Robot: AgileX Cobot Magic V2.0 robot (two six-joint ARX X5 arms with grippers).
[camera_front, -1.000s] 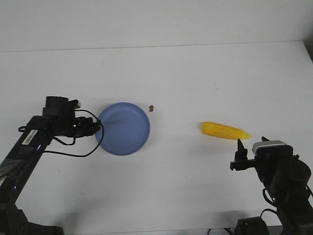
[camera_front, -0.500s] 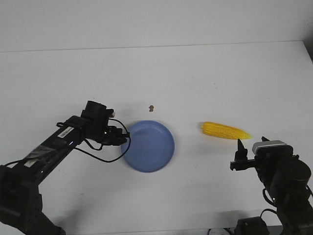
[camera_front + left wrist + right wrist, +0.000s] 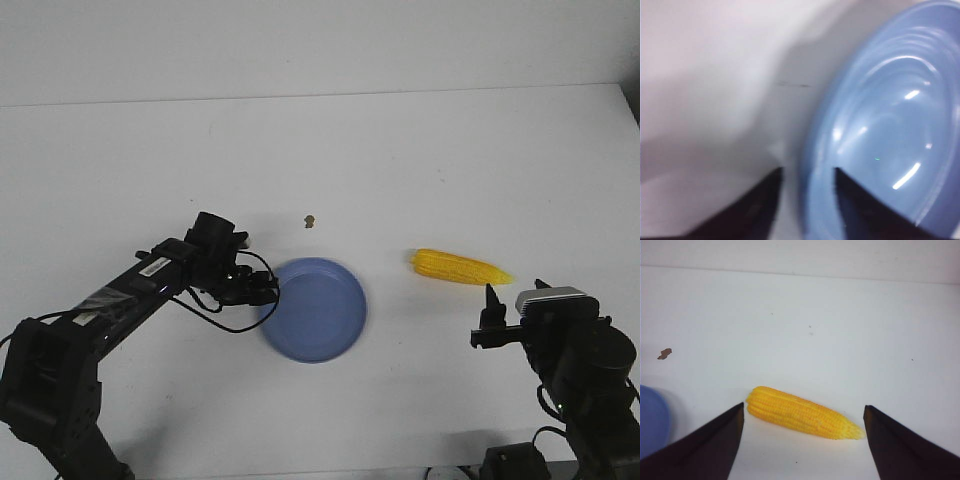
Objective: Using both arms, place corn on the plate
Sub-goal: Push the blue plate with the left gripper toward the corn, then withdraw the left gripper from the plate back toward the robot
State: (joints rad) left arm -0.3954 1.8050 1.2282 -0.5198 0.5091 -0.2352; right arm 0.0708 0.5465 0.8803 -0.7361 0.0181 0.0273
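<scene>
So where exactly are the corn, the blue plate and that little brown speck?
corn [image 3: 461,267]: front view, middle of the cob.
plate [image 3: 318,320]: front view, bare centre of the dish.
brown speck [image 3: 310,220]: front view, on the speck itself, lying on the table beyond the plate.

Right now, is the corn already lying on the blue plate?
No, the corn lies on the bare table, apart from the plate.

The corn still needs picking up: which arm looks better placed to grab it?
The right. Its open pincer faces the corn lying just ahead, while the left pincer is just letting go of the plate rim.
</scene>
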